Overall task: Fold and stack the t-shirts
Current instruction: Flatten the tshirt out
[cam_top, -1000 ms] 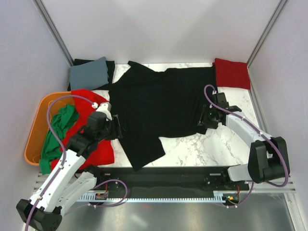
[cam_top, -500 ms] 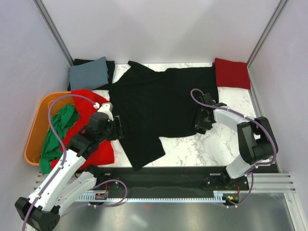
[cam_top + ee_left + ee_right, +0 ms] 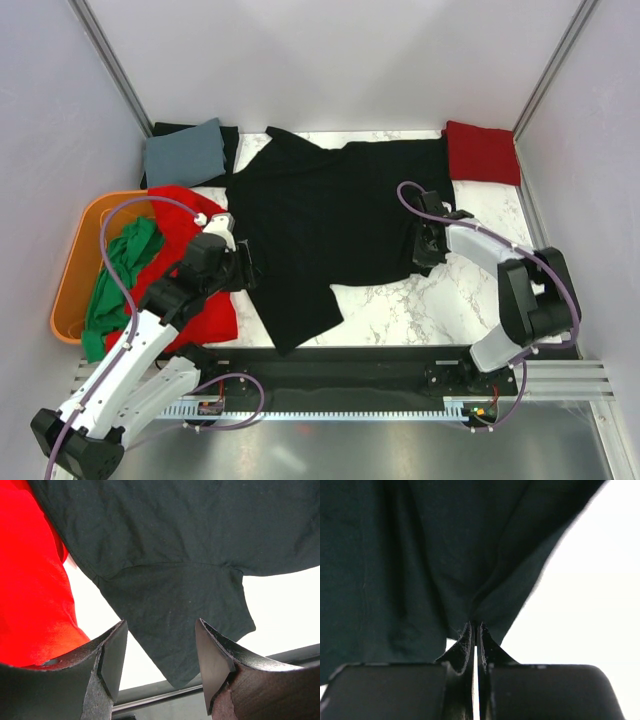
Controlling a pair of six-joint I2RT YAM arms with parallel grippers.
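- Altogether six shirts show: two black, two red, one green, one grey-blue.
- One black t-shirt (image 3: 320,215) lies spread open across the middle of the marble table (image 3: 440,300), with one sleeve reaching toward the near edge.
- A grey-blue shirt (image 3: 184,152) sits folded at the far left, on top of a second black shirt (image 3: 229,142).
- A folded red shirt (image 3: 482,152) lies in the far right corner, touching the spread shirt's edge.
- A loose red shirt (image 3: 205,310) and a green shirt (image 3: 120,270) drape over the one orange tub (image 3: 70,280) at the left and spill onto the table.
- Two arms are in view. The left gripper (image 3: 250,268) hangs over the spread shirt's left side with its fingers (image 3: 112,655) wide apart and nothing between them; the sleeve lies below the gap.
- The right gripper (image 3: 476,627) is pinched closed on a bunch of cloth at the spread shirt's right edge.
- Against half a second ago, the right gripper (image 3: 424,258) sits slightly further right, and the cloth edge has moved with it. A second ago that arm's elbow stood further out to the right. The left arm has barely changed.
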